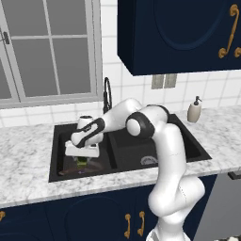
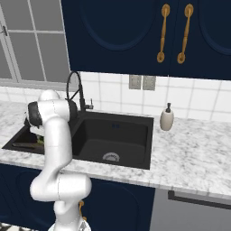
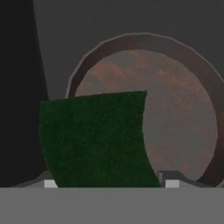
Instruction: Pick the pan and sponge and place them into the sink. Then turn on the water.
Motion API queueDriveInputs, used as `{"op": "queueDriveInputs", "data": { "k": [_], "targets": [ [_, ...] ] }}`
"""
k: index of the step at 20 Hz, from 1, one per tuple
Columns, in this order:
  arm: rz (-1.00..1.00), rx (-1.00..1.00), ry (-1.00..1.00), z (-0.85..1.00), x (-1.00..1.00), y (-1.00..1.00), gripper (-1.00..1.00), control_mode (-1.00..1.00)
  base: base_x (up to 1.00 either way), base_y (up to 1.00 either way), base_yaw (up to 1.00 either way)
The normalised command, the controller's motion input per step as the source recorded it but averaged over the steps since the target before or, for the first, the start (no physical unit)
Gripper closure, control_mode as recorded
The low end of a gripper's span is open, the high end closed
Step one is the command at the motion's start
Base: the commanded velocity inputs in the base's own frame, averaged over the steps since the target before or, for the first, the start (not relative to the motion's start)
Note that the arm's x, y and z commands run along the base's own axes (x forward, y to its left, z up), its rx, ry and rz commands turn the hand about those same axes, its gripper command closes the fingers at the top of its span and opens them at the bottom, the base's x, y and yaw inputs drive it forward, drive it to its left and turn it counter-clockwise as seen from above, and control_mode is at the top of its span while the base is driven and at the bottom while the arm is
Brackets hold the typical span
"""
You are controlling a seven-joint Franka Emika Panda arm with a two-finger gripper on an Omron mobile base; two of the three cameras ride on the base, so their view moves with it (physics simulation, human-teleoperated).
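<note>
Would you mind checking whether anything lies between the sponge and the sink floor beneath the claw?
Yes: the pan already lies in the left basin of the sink, directly under the sponge. The sponge sits between the tips of the claw and would likely land on the pan, not the bare floor.

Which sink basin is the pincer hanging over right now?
The left basin, where the pan lies under the sponge; the right basin holds neither.
</note>
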Motion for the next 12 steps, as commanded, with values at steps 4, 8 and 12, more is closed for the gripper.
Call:
{"op": "queueDriveInputs", "data": {
  "k": [4,8,12],
  "targets": [
    [0.0,0.0,0.0,0.0,0.0,0.0,-1.0,-1.0,0.0,0.0,0.0],
    [0.0,0.01,-0.02,0.01,0.0,0.0,-1.0,-1.0,0.0,0.0,0.0],
    [0.0,0.0,-0.08,0.21,-0.02,0.0,-1.0,-1.0,0.0,0.0,0.0]
  ]
}}
